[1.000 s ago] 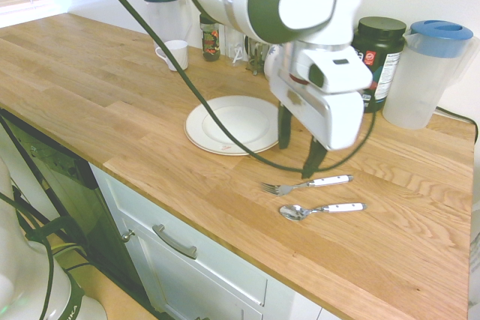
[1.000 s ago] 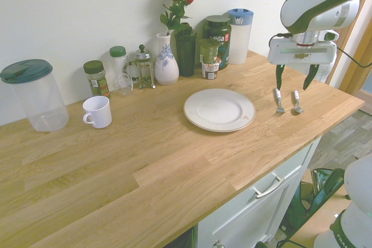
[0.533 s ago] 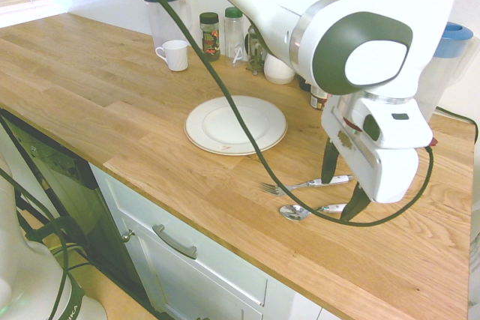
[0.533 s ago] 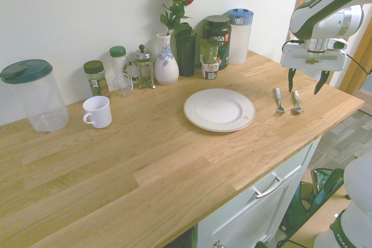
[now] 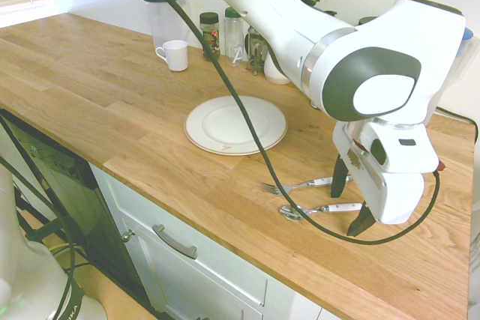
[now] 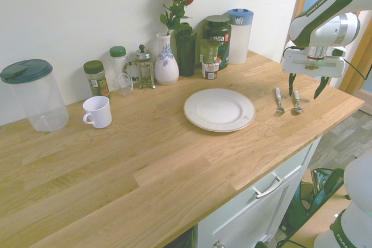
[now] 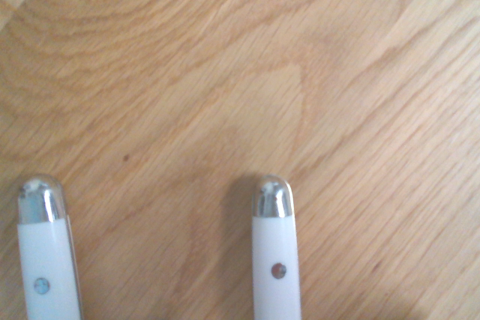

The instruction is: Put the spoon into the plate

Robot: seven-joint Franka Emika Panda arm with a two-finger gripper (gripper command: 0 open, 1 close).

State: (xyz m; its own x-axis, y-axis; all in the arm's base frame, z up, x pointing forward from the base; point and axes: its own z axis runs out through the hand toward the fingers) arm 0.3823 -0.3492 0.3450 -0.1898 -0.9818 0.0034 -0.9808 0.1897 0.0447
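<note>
The spoon (image 5: 322, 209) lies flat on the wooden counter, oval bowl toward the plate (image 5: 235, 124), white handle pointing away from it. In the other exterior view the spoon (image 6: 297, 101) is right of the plate (image 6: 219, 109), near the counter's end. My gripper (image 5: 351, 200) is open and hangs low over the handle ends, one finger beside the fork handle, the other past the spoon handle; gripper (image 6: 306, 85) holds nothing. The wrist view shows two white handle ends; the more central one (image 7: 275, 260) looks like the spoon's.
A white-handled fork (image 5: 304, 184) lies parallel to the spoon, on the side toward the wall. Along the wall stand a white mug (image 6: 97, 111), clear pitcher (image 6: 31, 95), jars, vase with roses (image 6: 167, 62), dark tub (image 6: 217, 39) and blue-lidded jug (image 6: 239, 36). The counter edge is close.
The gripper, still open, has swung away from the plate, past the cutlery, and come down over the handle ends. Spoon, fork and plate have not moved.
</note>
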